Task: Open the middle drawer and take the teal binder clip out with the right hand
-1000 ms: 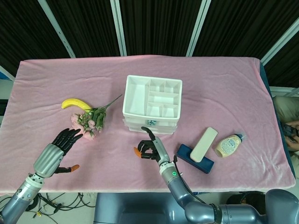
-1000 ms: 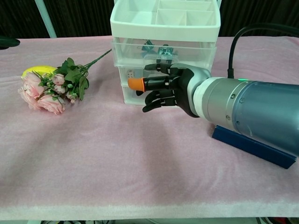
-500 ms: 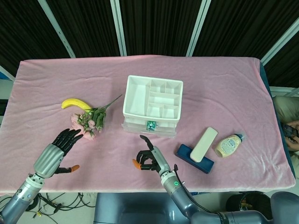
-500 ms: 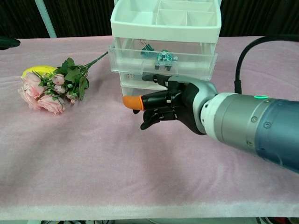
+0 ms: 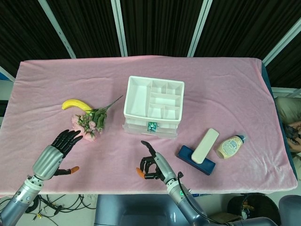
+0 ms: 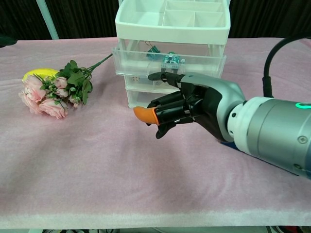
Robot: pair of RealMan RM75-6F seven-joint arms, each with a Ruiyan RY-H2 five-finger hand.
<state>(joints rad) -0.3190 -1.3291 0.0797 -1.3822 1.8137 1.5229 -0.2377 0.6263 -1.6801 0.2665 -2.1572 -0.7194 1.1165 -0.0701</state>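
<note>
The white drawer unit stands mid-table with an open compartment tray on top. The clear drawer just under that tray is pulled out a little. The teal binder clip lies inside it near the front wall. My right hand hovers in front of the unit, clear of it. Most of its fingers are curled in, one points toward the drawer, and it holds nothing. My left hand hovers at the front left with its fingers spread, holding nothing.
A banana and a pink flower bunch lie left of the unit. Right of it are a dark blue box with a white bar on it, and a squeeze bottle. The table's front edge is close behind my right hand.
The drawer holding the clip slid out toward the front. My right hand then drew back from the unit toward the table's front edge. The left hand stayed put.
</note>
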